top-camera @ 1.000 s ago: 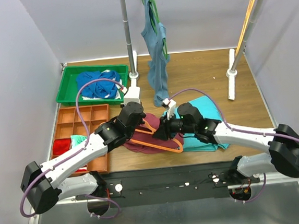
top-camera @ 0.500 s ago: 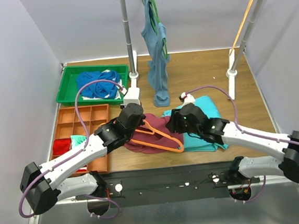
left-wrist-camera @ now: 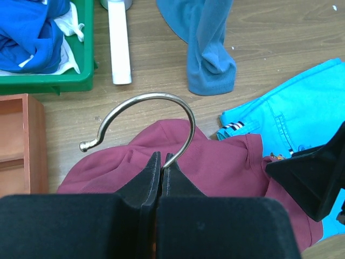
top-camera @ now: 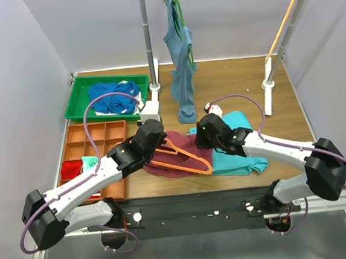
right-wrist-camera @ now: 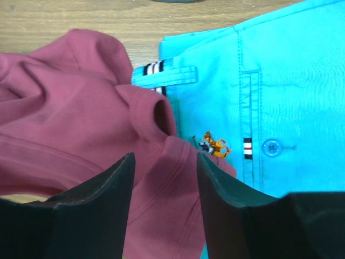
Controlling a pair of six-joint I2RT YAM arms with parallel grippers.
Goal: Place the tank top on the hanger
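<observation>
The maroon tank top (top-camera: 179,164) lies crumpled on the table's near middle, partly over a turquoise garment. The orange hanger (top-camera: 188,159) lies on top of it. My left gripper (top-camera: 160,144) is shut on the base of the hanger's metal hook (left-wrist-camera: 161,102), fingertips pressed together (left-wrist-camera: 162,159). My right gripper (top-camera: 200,144) is open just above the tank top's right edge. In the right wrist view its jaws straddle a strap fold of the maroon fabric (right-wrist-camera: 161,162) without closing on it.
A turquoise folded garment (top-camera: 243,155) lies under the top's right side. A grey-blue tank top on a green hanger (top-camera: 181,62) hangs from the rack. A green tray (top-camera: 74,105), an orange compartment box (top-camera: 95,142), a rack pole (top-camera: 147,41) and a paler hanger (top-camera: 285,26) stand around.
My right gripper has moved lower and shifted to the right, now hovering open over the top's strap. The left gripper still holds the hook, barely moved.
</observation>
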